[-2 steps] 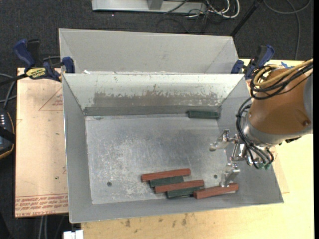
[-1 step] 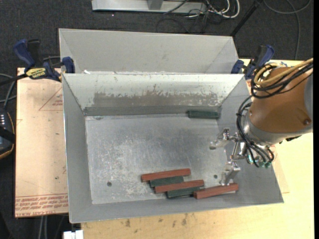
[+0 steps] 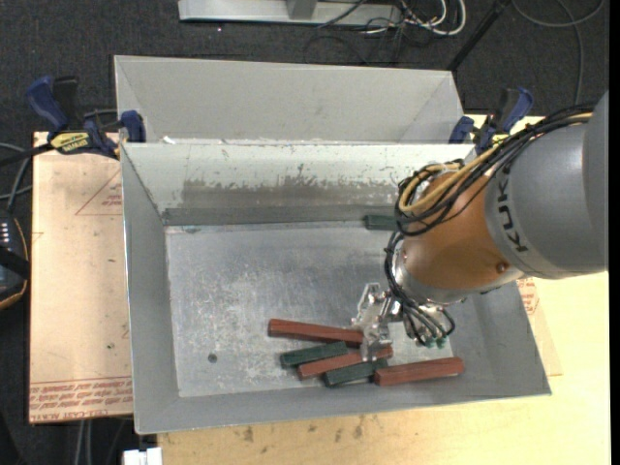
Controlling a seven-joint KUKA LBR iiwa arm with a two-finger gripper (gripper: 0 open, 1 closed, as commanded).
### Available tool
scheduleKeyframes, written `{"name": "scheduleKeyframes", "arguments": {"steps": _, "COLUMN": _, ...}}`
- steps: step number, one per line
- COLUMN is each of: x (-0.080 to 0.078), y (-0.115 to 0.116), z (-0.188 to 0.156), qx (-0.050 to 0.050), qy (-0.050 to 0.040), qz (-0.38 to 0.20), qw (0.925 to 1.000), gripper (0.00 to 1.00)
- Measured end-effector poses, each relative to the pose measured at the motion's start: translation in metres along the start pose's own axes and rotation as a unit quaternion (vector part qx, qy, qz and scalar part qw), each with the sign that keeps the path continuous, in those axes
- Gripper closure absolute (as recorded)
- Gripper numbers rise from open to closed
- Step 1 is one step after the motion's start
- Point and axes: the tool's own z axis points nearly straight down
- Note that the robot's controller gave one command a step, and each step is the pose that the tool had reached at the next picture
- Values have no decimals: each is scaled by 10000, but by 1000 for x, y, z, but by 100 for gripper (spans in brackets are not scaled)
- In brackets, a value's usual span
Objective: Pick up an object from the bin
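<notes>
My gripper (image 3: 374,329) reaches down from under the orange cover at the bin's front right. Its metal fingers stand on a small pile of flat bars. A long reddish-brown bar (image 3: 312,331) lies just left of the fingertips, its right end under them. Below it lie a dark green bar (image 3: 308,356), a second reddish-brown bar (image 3: 331,363) and another dark green bar (image 3: 349,376). A reddish-brown bar (image 3: 418,370) stretches to the right near the front wall. Nothing shows between the fingers.
One dark green bar (image 3: 381,222) lies alone against the back wall, right of centre. The arm and its orange cover overhang the bin's right side. The left third of the floor holds nothing loose.
</notes>
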Motion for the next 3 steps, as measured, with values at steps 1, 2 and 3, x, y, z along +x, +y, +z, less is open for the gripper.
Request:
{"name": "scheduleKeyframes", "arguments": {"steps": 1, "x": 0, "y": 0, "z": 0, "qx": 0, "qy": 0, "qz": 0, "qw": 10000, "gripper": 100}}
{"name": "scheduleKeyframes", "arguments": {"steps": 2, "x": 0, "y": -2, "z": 0, "qx": -17, "qy": -19, "qz": -250, "qw": 9997, "gripper": 100}}
{"name": "scheduleKeyframes", "arguments": {"steps": 3, "x": 1, "y": -20, "z": -188, "qx": -21, "qy": 9, "qz": -514, "qw": 9987, "gripper": 100}}
